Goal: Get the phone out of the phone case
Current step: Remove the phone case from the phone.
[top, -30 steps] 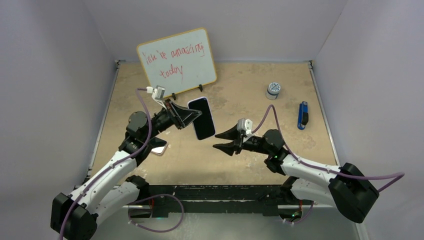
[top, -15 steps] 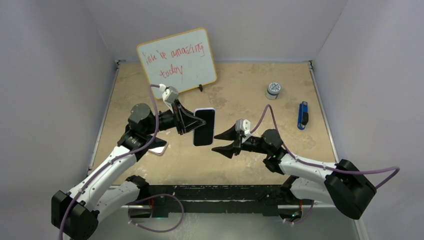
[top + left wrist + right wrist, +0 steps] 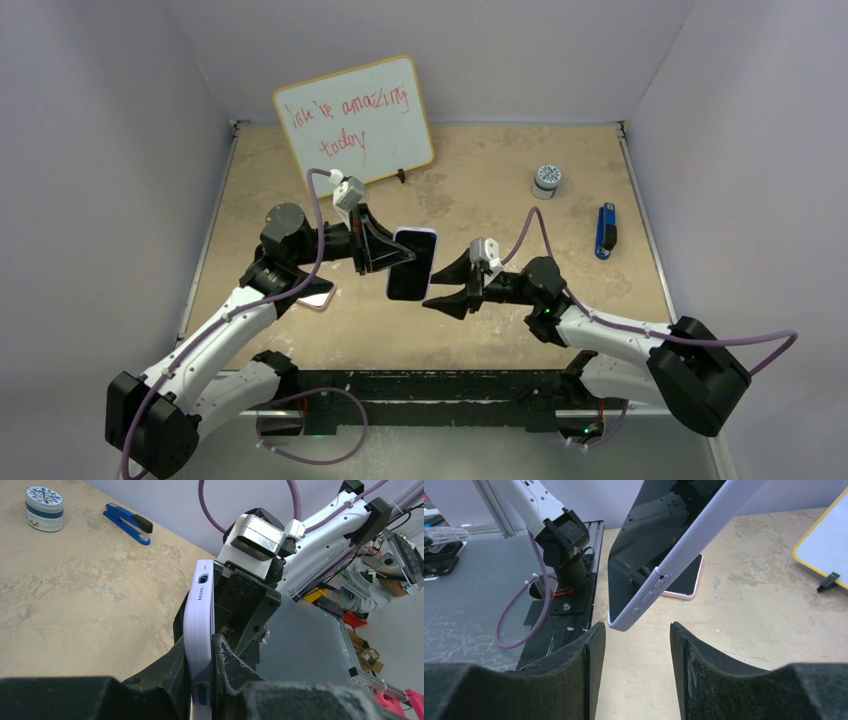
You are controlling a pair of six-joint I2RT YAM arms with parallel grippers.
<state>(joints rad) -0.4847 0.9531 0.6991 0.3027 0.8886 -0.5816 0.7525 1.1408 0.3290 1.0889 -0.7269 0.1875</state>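
- phone case (image 3: 686, 547): lilac, smooth and matt, looks like soft plastic.
- phone screen (image 3: 654, 530): black glass, glossy, with reflections.
- right gripper (image 3: 635, 627): black plastic, grainy and matt.
- worktop (image 3: 480, 190): beige, matt, mottled like stone.
- whiteboard (image 3: 355, 115) at the far edge: glossy white face.

The phone (image 3: 410, 265), glossy black screen dark, still sits inside its pale lilac case (image 3: 197, 625) with side buttons and port holes showing, held tilted in the air above the desk (image 3: 500, 190), clamped in the left pincer (image 3: 200, 655).
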